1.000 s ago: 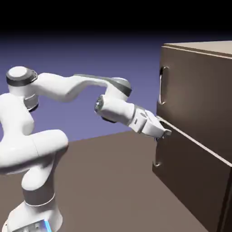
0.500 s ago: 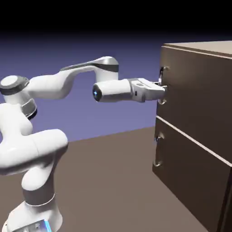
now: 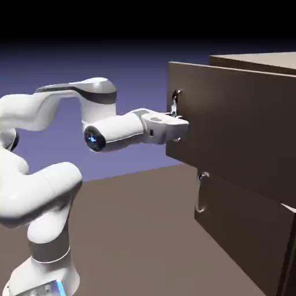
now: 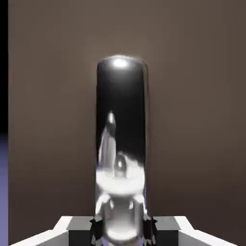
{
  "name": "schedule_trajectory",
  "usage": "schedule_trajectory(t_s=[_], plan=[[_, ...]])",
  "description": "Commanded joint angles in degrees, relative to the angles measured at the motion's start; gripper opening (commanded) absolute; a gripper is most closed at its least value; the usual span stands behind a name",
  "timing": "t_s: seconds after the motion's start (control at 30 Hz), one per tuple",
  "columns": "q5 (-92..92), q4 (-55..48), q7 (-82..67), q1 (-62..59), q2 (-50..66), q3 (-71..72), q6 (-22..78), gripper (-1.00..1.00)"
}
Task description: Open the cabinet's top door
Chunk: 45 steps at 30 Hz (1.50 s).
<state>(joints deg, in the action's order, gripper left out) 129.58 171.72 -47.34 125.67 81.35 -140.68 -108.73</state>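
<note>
The dark brown cabinet fills the exterior view's right side. Its top door stands out toward the arm, well proud of the lower panel. My gripper is shut on the top door's silvery handle, gripping its lower part. In the hand view the handle rises as a shiny dark loop straight up from between my fingertips, with the door's brown face behind it.
The lower panel sits flush with its own small handle, below and behind the top door's front. The brown tabletop stretches between my base and the cabinet.
My gripper rose from the seam between the panels to the top handle, shut on it, and drew back toward the exterior view's left, bringing the top door out from the cabinet.
</note>
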Motion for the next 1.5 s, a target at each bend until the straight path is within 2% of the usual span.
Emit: schedule_trajectory(t_s=[0.0, 0.33, 0.67, 1.0, 1.47], plan=[[-1.98, 0.77, -0.44, -0.32, 0.00, -2.07, 2.05, -1.00], [-23.65, 2.78, -7.34, -8.25, -6.29, -22.45, 22.78, -1.00], [-16.80, 3.48, -3.44, -28.83, -0.91, -13.82, 44.18, -1.00], [-38.65, -5.52, -20.37, -39.97, -21.49, -21.26, 59.70, -1.00], [-64.07, -25.20, -39.10, -43.84, -50.57, -23.94, 66.56, -1.00]])
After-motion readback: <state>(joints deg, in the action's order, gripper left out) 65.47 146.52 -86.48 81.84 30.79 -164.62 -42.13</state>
